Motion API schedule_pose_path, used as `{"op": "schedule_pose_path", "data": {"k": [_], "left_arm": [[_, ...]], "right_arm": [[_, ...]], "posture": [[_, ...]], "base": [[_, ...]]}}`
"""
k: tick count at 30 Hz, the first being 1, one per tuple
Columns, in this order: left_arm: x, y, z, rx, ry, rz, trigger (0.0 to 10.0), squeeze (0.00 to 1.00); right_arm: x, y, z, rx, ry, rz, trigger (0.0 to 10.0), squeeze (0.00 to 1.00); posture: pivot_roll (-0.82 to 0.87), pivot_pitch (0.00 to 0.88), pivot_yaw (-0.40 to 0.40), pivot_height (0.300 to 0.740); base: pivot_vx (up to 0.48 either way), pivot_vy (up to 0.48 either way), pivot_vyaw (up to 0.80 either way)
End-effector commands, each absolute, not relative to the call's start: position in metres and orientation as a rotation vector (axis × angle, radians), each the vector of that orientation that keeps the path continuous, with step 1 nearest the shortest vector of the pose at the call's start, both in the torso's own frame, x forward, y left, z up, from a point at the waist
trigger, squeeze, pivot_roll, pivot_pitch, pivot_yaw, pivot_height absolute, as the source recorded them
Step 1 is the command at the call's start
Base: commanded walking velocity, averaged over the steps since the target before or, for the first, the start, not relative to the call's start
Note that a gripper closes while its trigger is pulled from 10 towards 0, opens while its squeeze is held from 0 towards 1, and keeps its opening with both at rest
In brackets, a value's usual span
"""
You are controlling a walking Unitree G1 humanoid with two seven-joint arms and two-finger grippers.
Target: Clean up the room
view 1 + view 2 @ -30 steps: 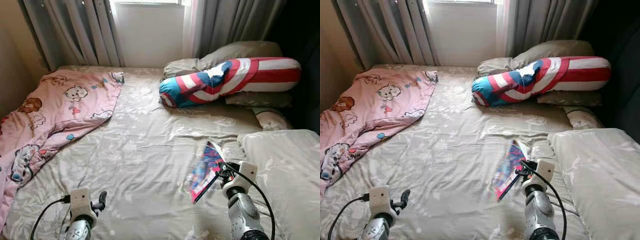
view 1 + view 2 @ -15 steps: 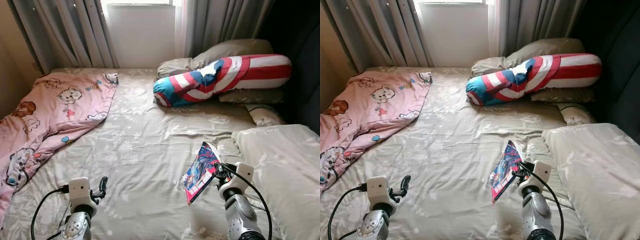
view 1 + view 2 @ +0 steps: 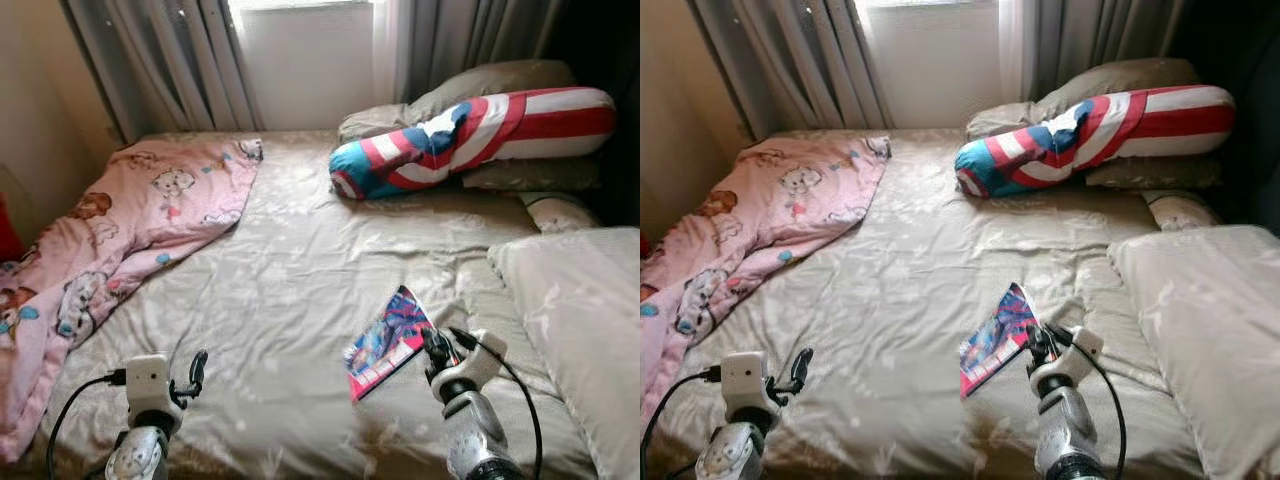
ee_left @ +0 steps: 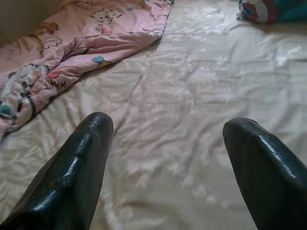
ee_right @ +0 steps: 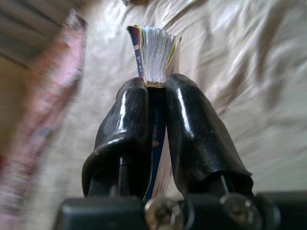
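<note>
We're clamping the comic book (image 3: pixel 387 341) between our right gripper (image 5: pixel 154 103) fingers, holding it above the bed (image 3: pixel 290 290); our left gripper (image 4: pixel 168 139) is hovering spread apart.

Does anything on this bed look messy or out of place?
Yes. The pink cartoon blanket lies crumpled and slides off the bed's left edge, and the striped bolster sits askew across the pillows. The right gripper holds a magazine.

One comic book (image 3: pixel 387 341), one pink blanket (image 3: pixel 120 240), one striped bolster (image 3: pixel 470 140), two pincers, four grey pillows
</note>
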State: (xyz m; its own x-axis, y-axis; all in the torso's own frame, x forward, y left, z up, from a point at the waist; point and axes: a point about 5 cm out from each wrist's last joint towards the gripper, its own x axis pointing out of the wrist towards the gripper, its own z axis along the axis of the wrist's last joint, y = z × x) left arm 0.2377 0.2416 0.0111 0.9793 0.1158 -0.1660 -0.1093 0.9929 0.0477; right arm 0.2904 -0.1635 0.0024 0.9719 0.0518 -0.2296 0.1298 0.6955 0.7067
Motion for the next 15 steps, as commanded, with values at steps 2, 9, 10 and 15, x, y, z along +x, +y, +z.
{"op": "schedule_pose_path", "data": {"k": [2,9,10,15], "left_arm": [[0.235,0.252,0.019,0.084,0.163,0.100,10.0,0.00],[0.219,0.265,0.026,0.127,0.173,0.095,10.0,0.00],[0.218,0.266,0.027,0.129,0.174,0.096,10.0,0.00],[0.203,0.268,0.037,0.169,0.195,0.067,10.0,0.00]], "right_arm": [[0.305,-0.165,0.016,0.944,0.172,-0.034,10.0,0.00],[0.310,-0.178,0.017,0.984,0.192,-0.139,10.0,0.00],[0.310,-0.179,0.017,0.985,0.197,-0.151,10.0,0.00],[0.309,-0.188,0.015,0.968,0.224,-0.192,10.0,0.00]], "posture": [[0.08,0.059,0.107,0.661],[0.13,0.100,0.144,0.661],[0.13,0.102,0.147,0.661],[0.19,0.178,0.182,0.661]], "base": [[0.000,0.000,0.00],[0.000,0.000,0.00],[0.000,0.000,0.00],[0.000,0.000,0.00]]}}
